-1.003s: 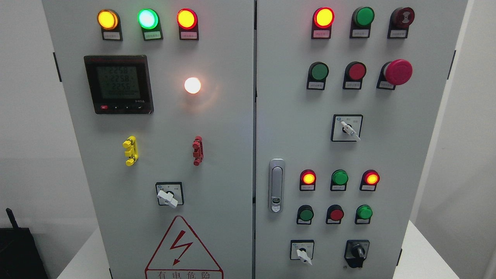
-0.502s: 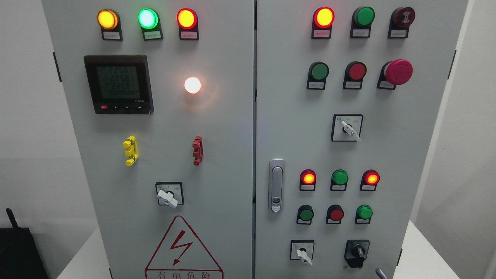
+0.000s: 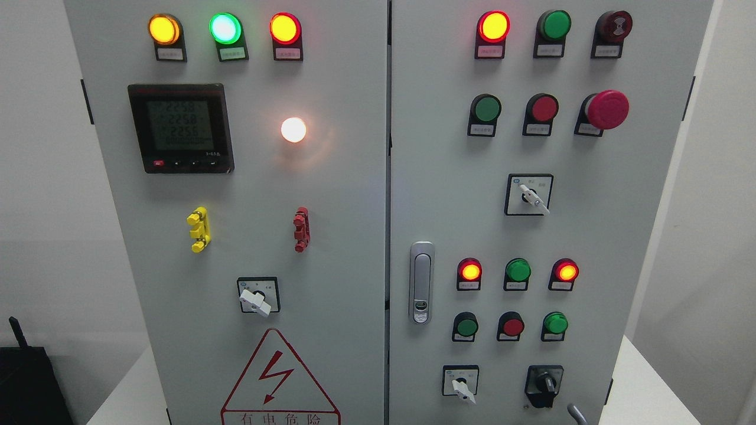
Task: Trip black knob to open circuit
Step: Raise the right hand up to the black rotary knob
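Judged as the approach step: nothing yet on the black knob (image 3: 544,385), seated low and to the right of the door latch (image 3: 421,282), pointer about upright. Only a grey sliver of the right hand (image 3: 574,412) seen, lower and farther right of the latch, apart from the knob; spread or curled, impossible to tell. Next called for: lifting to the knob, closing around it, twisting.

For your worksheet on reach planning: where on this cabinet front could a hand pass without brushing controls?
Bare panel lies between the door latch and the white selector, and right of the black knob. The lamp and button rows above the black knob are crowded.
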